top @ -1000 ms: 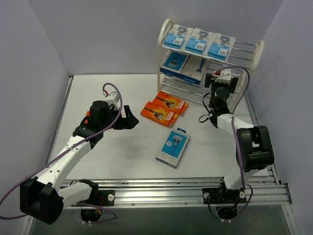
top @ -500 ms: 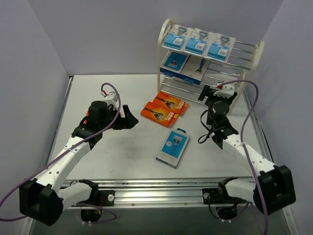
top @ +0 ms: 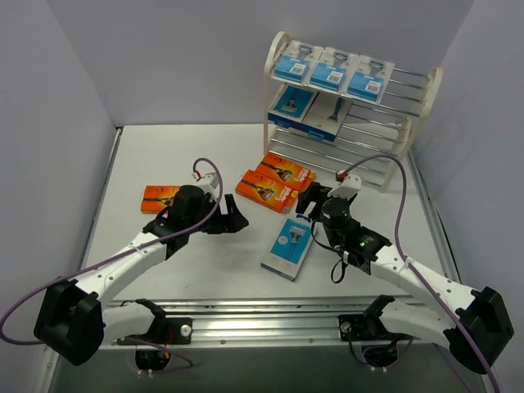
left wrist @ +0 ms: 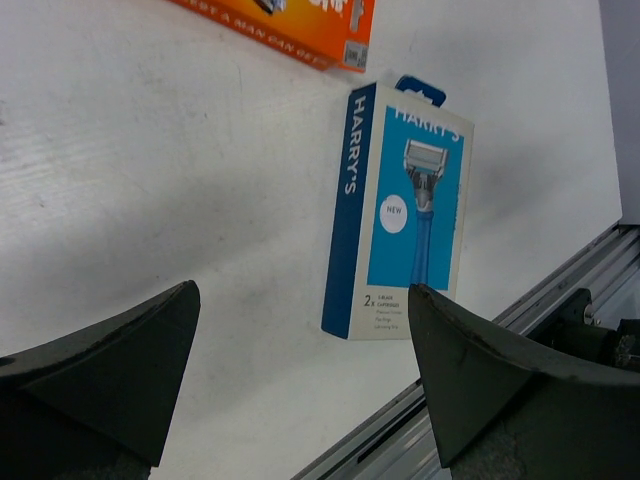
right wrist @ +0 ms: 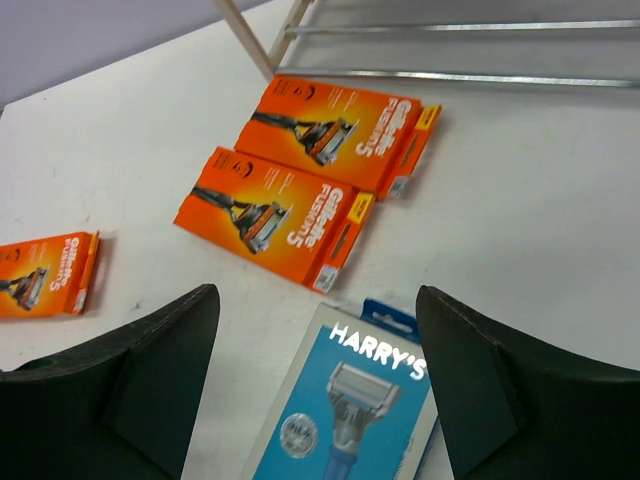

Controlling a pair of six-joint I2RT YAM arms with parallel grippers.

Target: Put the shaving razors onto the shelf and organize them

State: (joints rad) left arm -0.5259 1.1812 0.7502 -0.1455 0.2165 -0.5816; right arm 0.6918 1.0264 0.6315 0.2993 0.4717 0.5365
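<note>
The cream shelf point(top: 433, 83) stands at the back right, with three blue razor packs point(top: 330, 74) on its top tier and two more point(top: 307, 110) on the middle tier. A blue Harry's pack point(top: 290, 247) lies flat mid-table, and two orange boxes point(top: 274, 182) lie just beyond it. A third orange box point(top: 160, 197) lies to the left. My right gripper point(top: 309, 200) hovers open over the top end of the Harry's pack point(right wrist: 345, 410). My left gripper point(top: 237, 219) is open and empty, a little left of the same pack point(left wrist: 405, 215).
The metal rail point(top: 286, 315) runs along the near table edge, close to the Harry's pack in the left wrist view. The shelf's lowest rods point(right wrist: 450, 75) and a leg point(right wrist: 250, 35) stand just behind the orange boxes point(right wrist: 300, 170). Grey walls enclose the table.
My right arm has swung down from the shelf to above the Harry's pack, its jaws narrowing slightly. My left arm has moved right toward the centre, uncovering the left orange box.
</note>
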